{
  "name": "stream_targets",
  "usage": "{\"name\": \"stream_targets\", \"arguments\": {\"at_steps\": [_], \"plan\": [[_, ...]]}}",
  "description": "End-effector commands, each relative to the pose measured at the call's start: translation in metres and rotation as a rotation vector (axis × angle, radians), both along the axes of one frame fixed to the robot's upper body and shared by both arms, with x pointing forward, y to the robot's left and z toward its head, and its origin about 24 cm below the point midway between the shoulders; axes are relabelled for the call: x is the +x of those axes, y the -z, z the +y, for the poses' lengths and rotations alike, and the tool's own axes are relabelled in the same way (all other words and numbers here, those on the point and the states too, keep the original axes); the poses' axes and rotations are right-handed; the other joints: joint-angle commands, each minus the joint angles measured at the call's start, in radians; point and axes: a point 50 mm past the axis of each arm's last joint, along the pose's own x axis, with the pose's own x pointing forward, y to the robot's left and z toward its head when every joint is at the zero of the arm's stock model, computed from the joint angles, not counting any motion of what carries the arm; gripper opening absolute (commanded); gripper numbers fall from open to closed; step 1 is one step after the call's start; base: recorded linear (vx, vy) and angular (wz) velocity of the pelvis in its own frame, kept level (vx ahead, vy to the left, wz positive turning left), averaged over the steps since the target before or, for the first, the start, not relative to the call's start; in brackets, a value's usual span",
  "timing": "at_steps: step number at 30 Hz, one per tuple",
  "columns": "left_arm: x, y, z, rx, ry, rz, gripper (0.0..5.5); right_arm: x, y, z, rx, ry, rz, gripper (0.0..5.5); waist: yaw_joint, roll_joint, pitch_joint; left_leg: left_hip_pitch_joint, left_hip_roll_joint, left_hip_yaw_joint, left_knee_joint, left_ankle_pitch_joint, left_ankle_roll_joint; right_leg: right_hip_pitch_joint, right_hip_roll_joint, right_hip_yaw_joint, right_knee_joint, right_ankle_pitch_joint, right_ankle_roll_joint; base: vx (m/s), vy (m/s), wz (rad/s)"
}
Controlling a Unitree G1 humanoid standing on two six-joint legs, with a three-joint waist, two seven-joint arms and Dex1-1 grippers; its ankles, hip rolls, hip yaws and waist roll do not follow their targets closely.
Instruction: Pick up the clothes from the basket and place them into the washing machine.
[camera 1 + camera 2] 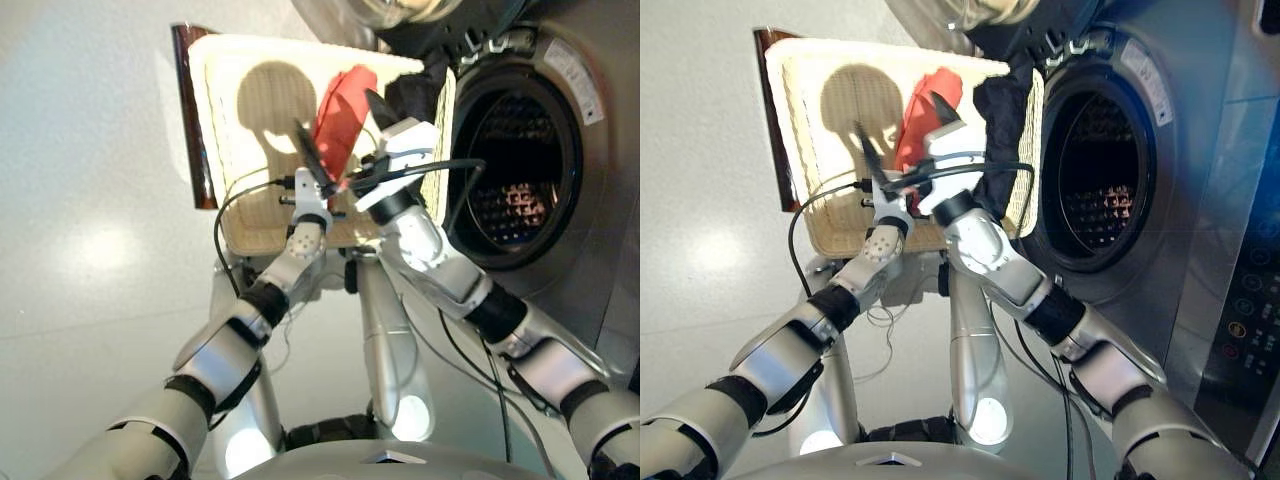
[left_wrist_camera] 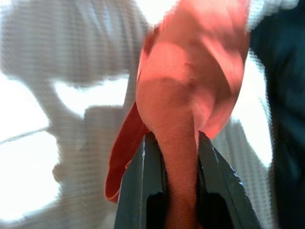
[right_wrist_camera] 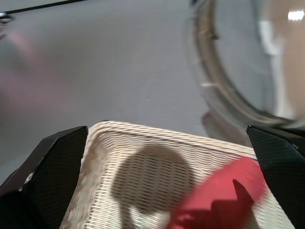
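1. The left gripper point(image 2: 174, 157) is clamped on the coral-red cloth point(image 1: 340, 115), over the basket point(image 1: 230, 90).
2. The cloth's long axis runs up and away from the fingers, toward the far rim.
3. The washing machine point(image 1: 520, 170) drum lies to the robot's right — the transfer likely goes across.
4. The right gripper point(image 3: 167, 152) hangs spread wide and empty — nearer the drum.
5. A black cloth point(image 1: 1000, 110) drapes over the basket's right rim.
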Motion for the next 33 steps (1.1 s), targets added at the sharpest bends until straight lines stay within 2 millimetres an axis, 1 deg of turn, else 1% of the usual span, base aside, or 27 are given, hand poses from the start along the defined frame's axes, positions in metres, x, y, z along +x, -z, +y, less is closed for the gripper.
{"name": "stream_targets", "arguments": {"at_steps": [1, 2, 3, 4, 5, 8, 10, 11, 12, 16, 19, 23, 27, 29, 33], "plan": [[-0.026, -0.019, -0.022, 0.069, 0.176, -0.192, 0.0, -0.018, -0.025, -0.023, 0.058, -0.009, -0.142, 5.5, 0.022, 0.063, -0.002, 0.135, -0.046, 0.039, -0.116, 0.015, -0.011, 0.057, 0.002, -0.055, -0.079, 0.069, 0.008, 0.1, 0.035, 0.174], [-0.024, -0.016, -0.014, 0.093, 0.161, -0.192, 0.0, -0.016, -0.029, -0.025, 0.102, -0.012, -0.134, 5.5, 0.028, 0.063, -0.002, 0.156, -0.048, 0.043, -0.123, 0.014, -0.01, 0.083, 0.001, -0.055, -0.096, 0.072, 0.01, 0.0, 0.0, 0.0], [-0.024, -0.016, -0.014, 0.093, 0.161, -0.192, 0.0, -0.016, -0.029, -0.025, 0.102, -0.012, -0.134, 5.5, 0.028, 0.062, -0.002, 0.156, -0.048, 0.043, -0.124, 0.014, -0.01, 0.083, 0.001, -0.055, -0.096, 0.072, 0.011, 0.065, 0.018, 0.104], [-0.029, -0.017, -0.006, 0.063, 0.151, -0.208, 0.0, -0.015, -0.024, -0.032, 0.13, -0.006, -0.104, 5.5, 0.034, 0.065, -0.002, 0.204, -0.057, 0.04, -0.158, 0.022, -0.007, 0.136, -0.004, -0.061, -0.135, 0.083, 0.015, 0.071, 0.009, 0.036], [-0.032, -0.02, -0.004, 0.062, 0.159, -0.23, 0.0, -0.015, -0.022, -0.034, 0.15, -0.008, -0.092, 5.5, 0.038, 0.067, -0.002, 0.226, -0.062, 0.04, -0.172, 0.025, -0.007, 0.157, -0.005, -0.06, -0.148, 0.086, 0.016, 0.096, 0.007, 0.027], [-0.041, -0.028, 0.008, 0.081, 0.172, -0.293, 0.0, -0.016, -0.016, -0.04, 0.179, -0.005, -0.053, 5.5, 0.055, 0.079, -0.002, 0.292, -0.073, 0.038, -0.214, 0.034, -0.006, 0.222, -0.013, -0.067, -0.185, 0.093, 0.02, 0.068, 0.0, 0.038], [-0.043, -0.031, 0.012, 0.083, 0.174, -0.309, 0.0, -0.016, -0.014, -0.04, 0.191, -0.015, -0.036, 5.5, 0.06, 0.082, -0.002, 0.31, -0.074, 0.038, -0.226, 0.039, -0.006, 0.239, -0.015, -0.069, -0.196, 0.097, 0.02, 0.025, -0.001, 0.037], [-0.047, -0.036, 0.019, 0.095, 0.169, -0.345, 0.0, -0.016, -0.014, -0.041, 0.214, -0.029, -0.026, 5.5, 0.068, 0.087, -0.002, 0.341, -0.076, 0.034, -0.235, 0.037, -0.005, 0.271, -0.019, -0.076, -0.202, 0.092, 0.022, 0.0, 0.0, 0.0], [-0.05, -0.039, 0.022, 0.101, 0.172, -0.364, 0.0, -0.017, -0.014, -0.041, 0.232, -0.043, -0.019, 5.5, 0.072, 0.089, -0.002, 0.356, -0.078, 0.033, -0.242, 0.038, -0.005, 0.287, -0.02, -0.076, -0.209, 0.092, 0.022, 0.06, -0.009, 0.093], [-0.059, -0.052, 0.033, 0.113, 0.182, -0.442, 0.0, -0.017, -0.021, -0.037, 0.27, -0.122, -0.015, 5.5, 0.089, 0.098, -0.002, 0.399, -0.083, 0.025, -0.27, 0.047, -0.008, 0.329, -0.024, -0.082, -0.228, 0.094, 0.021, 0.0, 0.0, 0.0], [-0.069, -0.063, 0.034, 0.114, 0.226, -0.504, 0.0, -0.017, -0.027, -0.03, 0.316, -0.208, 0.005, 5.5, 0.1, 0.103, -0.009, 0.412, -0.084, 0.018, -0.277, 0.05, -0.009, 0.342, -0.025, -0.084, -0.231, 0.091, 0.019, 0.0, 0.0, 0.0], [-0.077, -0.07, 0.034, 0.136, 0.269, -0.548, 0.0, -0.017, -0.034, -0.019, 0.353, -0.309, 0.02, 5.5, 0.109, 0.108, -0.019, 0.412, -0.086, 0.013, -0.278, 0.052, -0.01, 0.345, -0.026, -0.086, -0.234, 0.09, 0.018, 0.0, 0.0, 0.0], [-0.085, -0.078, 0.027, 0.182, 0.316, -0.615, 0.0, -0.015, -0.039, -0.008, 0.388, -0.392, 0.057, 5.5, 0.114, 0.111, -0.024, 0.406, -0.087, 0.009, -0.275, 0.053, -0.011, 0.342, -0.03, -0.084, -0.237, 0.091, 0.015, 0.0, 0.0, 0.0], [-0.088, -0.082, 0.023, 0.207, 0.329, -0.649, 0.0, -0.014, -0.038, -0.002, 0.423, -0.433, 0.101, 5.5, 0.118, 0.113, -0.025, 0.401, -0.086, 0.006, -0.27, 0.053, -0.011, 0.34, -0.03, -0.083, -0.237, 0.09, 0.014, 0.0, 0.0, 0.0], [-0.093, -0.09, 0.018, 0.273, 0.356, -0.718, 0.0, -0.014, -0.041, 0.006, 0.426, -0.495, 0.126, 5.5, 0.121, 0.117, -0.027, 0.394, -0.084, 0.003, -0.264, 0.053, -0.012, 0.336, -0.032, -0.081, -0.232, 0.087, 0.013, 0.0, 0.0, 0.0]]}}
